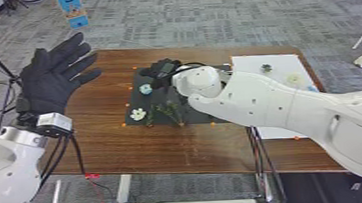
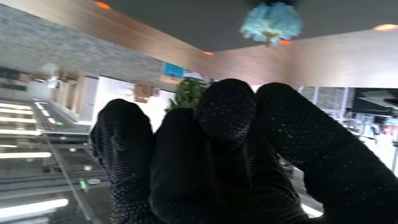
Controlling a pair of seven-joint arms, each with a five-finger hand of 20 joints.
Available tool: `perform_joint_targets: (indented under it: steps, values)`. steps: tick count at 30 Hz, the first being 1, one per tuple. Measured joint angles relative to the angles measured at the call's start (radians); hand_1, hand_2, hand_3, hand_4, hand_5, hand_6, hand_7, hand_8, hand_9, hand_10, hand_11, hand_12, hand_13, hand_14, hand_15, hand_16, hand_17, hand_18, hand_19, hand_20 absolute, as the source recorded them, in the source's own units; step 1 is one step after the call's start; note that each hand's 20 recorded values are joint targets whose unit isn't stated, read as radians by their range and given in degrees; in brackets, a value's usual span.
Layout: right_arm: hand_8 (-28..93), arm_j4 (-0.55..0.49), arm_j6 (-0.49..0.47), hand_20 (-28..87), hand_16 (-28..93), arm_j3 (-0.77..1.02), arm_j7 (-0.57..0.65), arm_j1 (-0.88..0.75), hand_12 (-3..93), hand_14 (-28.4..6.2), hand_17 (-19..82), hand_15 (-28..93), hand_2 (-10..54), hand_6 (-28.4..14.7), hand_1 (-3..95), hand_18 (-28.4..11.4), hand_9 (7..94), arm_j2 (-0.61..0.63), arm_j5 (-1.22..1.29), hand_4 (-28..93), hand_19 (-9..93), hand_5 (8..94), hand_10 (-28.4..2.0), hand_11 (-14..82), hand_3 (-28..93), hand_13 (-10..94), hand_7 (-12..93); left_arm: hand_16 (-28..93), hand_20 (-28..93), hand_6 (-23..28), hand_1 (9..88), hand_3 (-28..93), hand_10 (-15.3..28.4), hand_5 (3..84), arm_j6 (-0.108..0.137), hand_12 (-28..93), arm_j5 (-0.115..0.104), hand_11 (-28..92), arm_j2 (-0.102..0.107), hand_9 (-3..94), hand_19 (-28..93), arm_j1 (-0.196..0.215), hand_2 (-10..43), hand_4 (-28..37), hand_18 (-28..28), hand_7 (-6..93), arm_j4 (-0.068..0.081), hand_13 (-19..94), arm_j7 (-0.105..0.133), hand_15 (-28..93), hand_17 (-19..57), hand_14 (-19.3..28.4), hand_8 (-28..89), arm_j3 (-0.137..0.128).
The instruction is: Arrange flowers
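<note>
At the left of the head view, the left hand (image 1: 50,79) is open, its fingers spread beside the table. The right hand (image 1: 162,69) is over the far part of the dark mat (image 1: 133,101), beyond a blue flower (image 1: 146,89). Nearer on the mat lie a white flower (image 1: 138,114) and thin green stems (image 1: 170,111). In the right wrist view the right hand (image 2: 226,112) has its thumb against its fingers, and a leafy green plant stands in the background behind the fingers. The blue flower (image 2: 273,23) hangs apart from them there.
A white board (image 1: 277,133) lies on the table's right side, with a small dark green item (image 1: 266,68) and a pale yellow flower (image 1: 294,78) on it. Small orange markers dot the mat's edges. The right arm crosses above the board and mat.
</note>
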Motion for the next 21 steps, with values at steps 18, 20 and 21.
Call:
perform_joint_targets:
  steps: [18, 20, 21]
  values:
    - [-13, 0.119, -0.062, 66, 38, -0.055, -0.002, 0.006, 42.7, -6.1, 48, 91, 15.2, 2.6, 26.8, -23.7, 75.6, -0.095, 0.003, 3, 93, 26.6, -11.3, 60.4, 93, 80, 16, 4, 0, 3.1, 21.6, 63, 11.5, 28.6, -0.007, 16, 0.0, 13, 0.002, 24.4, 43, -0.051, -2.9, -28.3, 26.3, 14.1, 0.014, 20, 0.005, 14, -9.3, 14.6, -8, 0.043]
    - [-14, 0.112, -0.066, 66, 38, -0.059, -0.009, 0.006, 42.5, -6.3, 47, 91, 15.4, 2.6, 26.7, -23.8, 75.7, -0.094, -0.003, 3, 93, 27.8, -11.4, 60.7, 93, 80, 16, 4, 0, 3.1, 21.9, 62, 11.5, 28.6, -0.008, 16, 0.0, 13, 0.002, 24.4, 43, -0.051, -2.8, -28.3, 26.4, 14.1, 0.014, 20, 0.005, 14, -9.3, 14.6, -8, 0.041]
    - [-14, 0.107, -0.068, 66, 37, -0.061, -0.013, 0.006, 42.4, -6.4, 47, 91, 15.9, 2.5, 26.5, -23.8, 75.9, -0.093, -0.007, 3, 93, 28.4, -11.5, 60.8, 93, 80, 16, 4, 0, 3.1, 21.6, 63, 11.5, 28.6, -0.008, 16, 0.0, 13, 0.002, 24.4, 43, -0.05, -2.9, -28.3, 26.4, 14.1, 0.014, 20, 0.005, 14, -9.3, 14.6, -8, 0.04]
